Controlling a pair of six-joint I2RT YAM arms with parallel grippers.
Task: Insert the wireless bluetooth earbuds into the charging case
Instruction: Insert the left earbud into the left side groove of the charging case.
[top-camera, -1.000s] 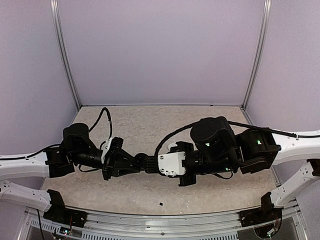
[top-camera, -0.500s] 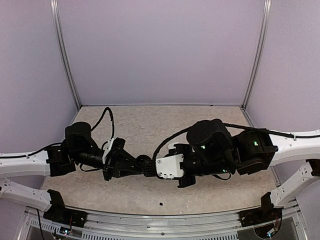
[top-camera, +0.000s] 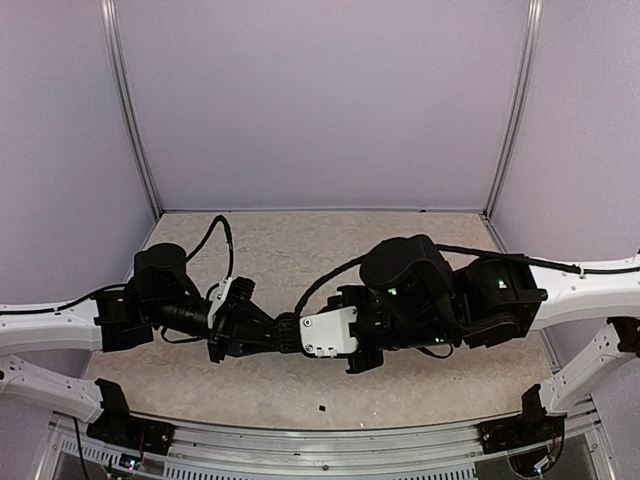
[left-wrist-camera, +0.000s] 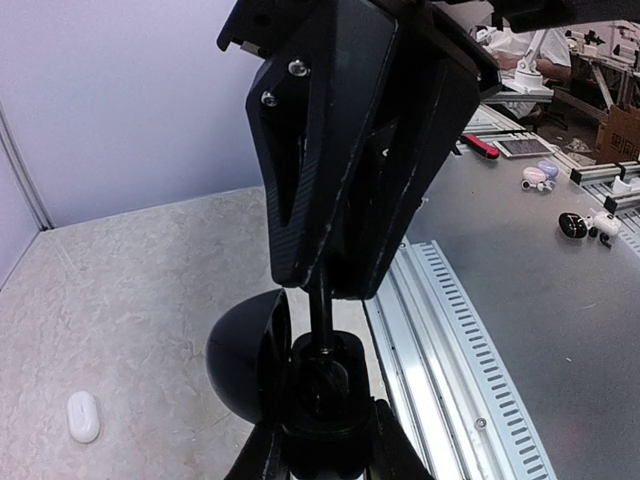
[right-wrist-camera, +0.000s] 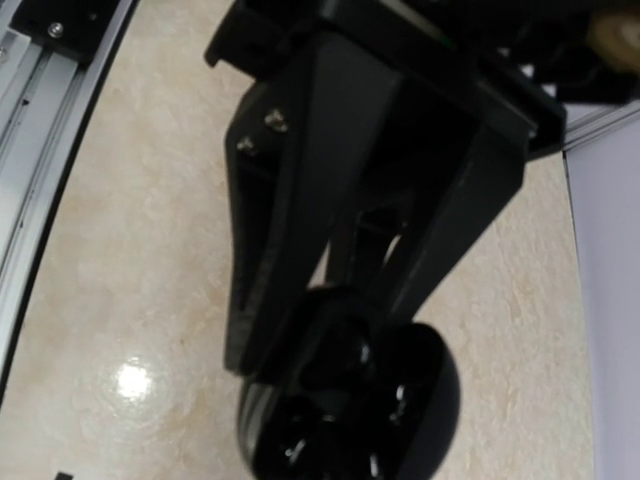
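Top external view: I see the left gripper (top-camera: 283, 332) and right gripper (top-camera: 300, 334) meeting tip to tip over the table (top-camera: 300, 250). The left gripper is closed; so is the right. On the left wrist view, the charging case (left-wrist-camera: 83, 416) lies on the table, to the left of both grippers and well apart from them.

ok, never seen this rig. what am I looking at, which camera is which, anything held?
Two robot arms bolted at the near edge of a table. The wide picture looks down from above and behind: left arm, right arm, meeting over it. The other two come from a camera on each wrist. The left hand is shut; the right hand seems closed on a black round piece where both hands meet. A small white charging case lies on the table, seen only from the left wrist.
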